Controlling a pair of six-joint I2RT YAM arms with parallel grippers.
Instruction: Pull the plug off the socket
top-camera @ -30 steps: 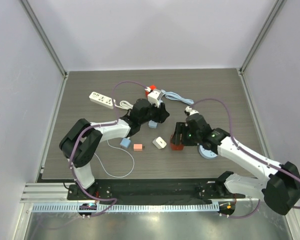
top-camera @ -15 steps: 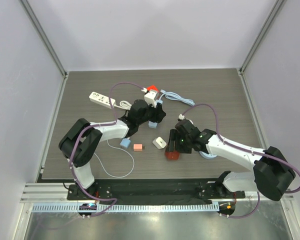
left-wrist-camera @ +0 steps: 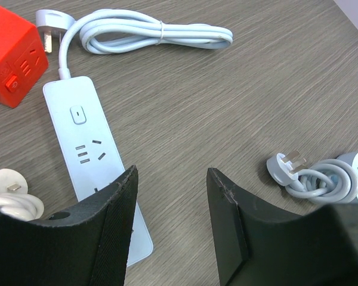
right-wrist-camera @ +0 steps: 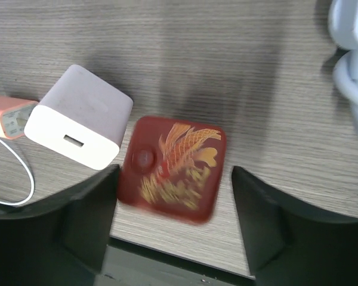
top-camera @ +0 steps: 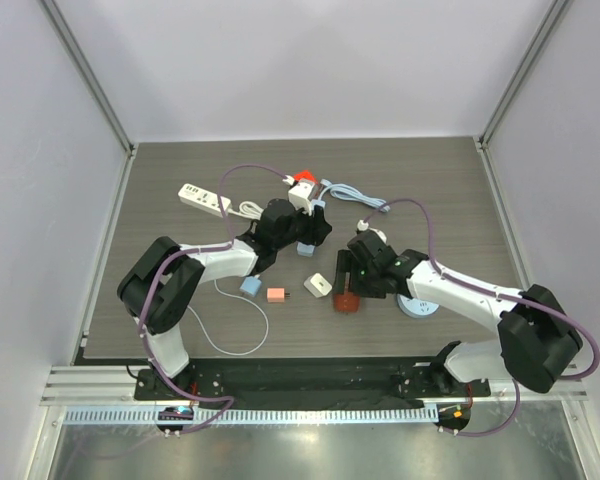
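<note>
1. While its fingers stand spread and grip nothing, the right claw (right-wrist-camera: 174, 185) hovers over the red plug (right-wrist-camera: 173, 170), which lies flat on the tabletop (right-wrist-camera: 227, 71) between them.
2. A white USB charger (right-wrist-camera: 77, 116) sits just beside the plug.
3. The left claw (left-wrist-camera: 170, 202), also spread and empty, hangs above a white power strip (left-wrist-camera: 83, 137) near a red cube socket (left-wrist-camera: 12, 71).
</note>
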